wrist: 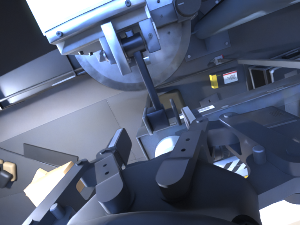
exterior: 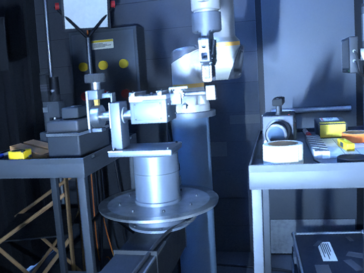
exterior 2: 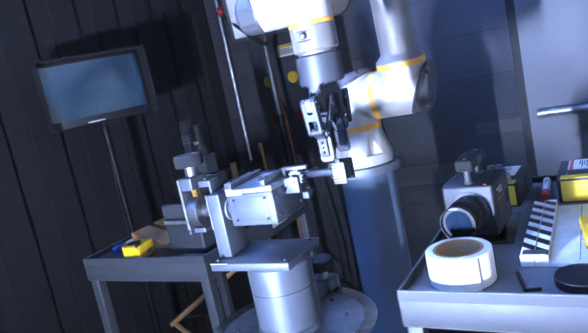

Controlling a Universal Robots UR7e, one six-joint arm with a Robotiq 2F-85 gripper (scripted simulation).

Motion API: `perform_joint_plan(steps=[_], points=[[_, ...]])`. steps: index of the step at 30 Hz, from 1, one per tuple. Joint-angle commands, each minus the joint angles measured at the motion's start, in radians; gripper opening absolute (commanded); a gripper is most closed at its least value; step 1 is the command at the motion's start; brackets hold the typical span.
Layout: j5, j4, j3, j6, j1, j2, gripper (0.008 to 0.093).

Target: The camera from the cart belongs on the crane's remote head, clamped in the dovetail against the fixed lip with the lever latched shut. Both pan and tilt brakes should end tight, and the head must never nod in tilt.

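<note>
The pan brake knob (exterior 2: 321, 261) is half hidden behind the remote head's drum, low beside the base. The remote head (exterior: 151, 108) (exterior 2: 256, 198) carries an empty dovetail plate, and its clamp lever (exterior: 210, 92) (exterior 2: 339, 172) (wrist: 155, 116) sticks out sideways toward the arm's pedestal. My gripper (exterior: 207, 77) (exterior 2: 330, 154) (wrist: 155, 135) hangs open and empty just above the lever's paddle end. The tilt brake knob (exterior: 94, 78) (exterior 2: 187, 160) stands on top of the yoke at the head's far side. The camera (exterior: 278, 123) (exterior 2: 474, 202) sits on the cart, lens facing forward.
Behind the head stand the arm's pedestal (exterior: 192, 143) and a dark control cabinet (exterior: 109, 55). A roll of white tape (exterior: 283, 151) (exterior 2: 460, 263) lies in front of the camera on the cart (exterior: 323, 171). A side table (exterior: 43, 159) holds grey boxes and a yellow tape measure (exterior 2: 138, 247).
</note>
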Motion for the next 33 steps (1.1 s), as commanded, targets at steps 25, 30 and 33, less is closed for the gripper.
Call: perform_joint_plan(steps=[25,30,33], points=[[0.000,-0.081,0.039,0.000,0.000,0.040,0.0680],[0.000,-0.087,0.042,0.000,0.000,0.044,0.0680],[0.000,-0.088,0.042,0.000,0.000,0.044,0.0680]])
